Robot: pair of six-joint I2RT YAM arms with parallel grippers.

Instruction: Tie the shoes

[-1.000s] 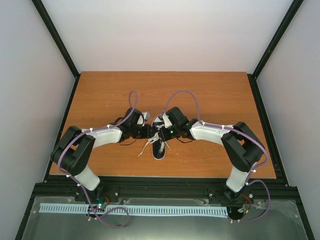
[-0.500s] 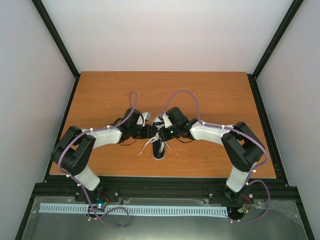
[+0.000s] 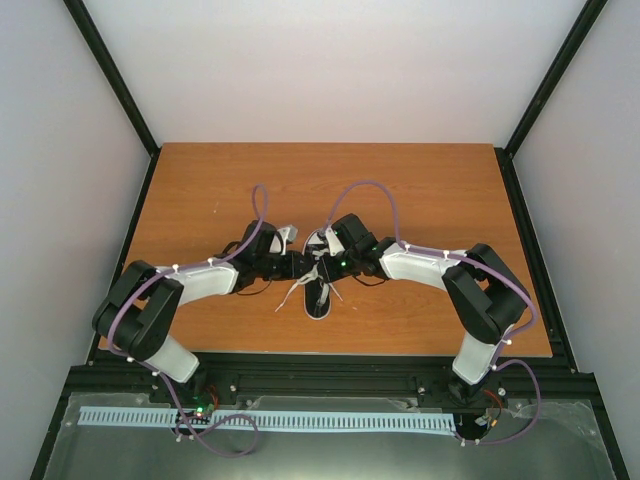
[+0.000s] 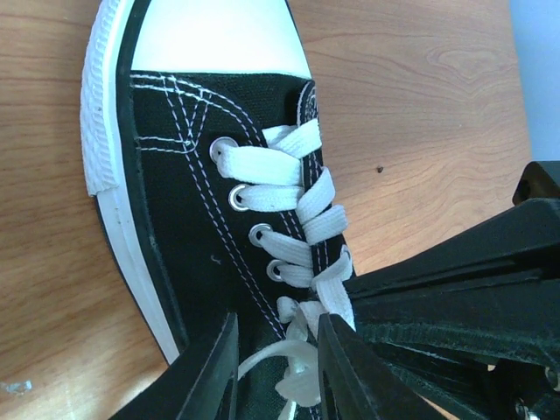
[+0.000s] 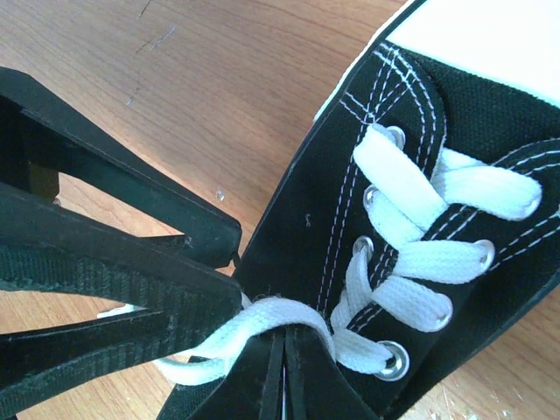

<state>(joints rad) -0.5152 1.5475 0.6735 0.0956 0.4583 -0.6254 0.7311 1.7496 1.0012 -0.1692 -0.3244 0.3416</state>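
Left gripper (image 4: 278, 339) first: its jaws stand partway apart astride a bunched white strand of the laces (image 4: 293, 171), and I cannot tell whether the pads truly bite that strand or merely flank it. Right gripper (image 5: 280, 354) meets it almost tip to tip, jaws pressed together, with a lace strand draped across their very end. Whether any of it is caught between them is hidden. The sneaker (image 4: 175, 184) lies on the wooden table (image 4: 420, 105) directly beneath both sets of fingertips. Its white toe cap (image 4: 219, 35) is ahead of the left gripper, and the last eyelets (image 4: 238, 199) are right at its tips, where the loose ends leave the criss-cross. The step in hand looks like the first crossing of the two ends, and to do it well each gripper probably needs a sure hold close to those eyelets before any pull. I would draw the strands outward and low, away from each other, since a small shoe like this would likely lift or swivel under an upward tug. The tips sit so near one another that a slow, opposed separation seems wise — a snag there could drag the strand free. No brand, label or writing can be read on the upper, the sole rim (image 4: 101, 105) or the toe cap in these views.
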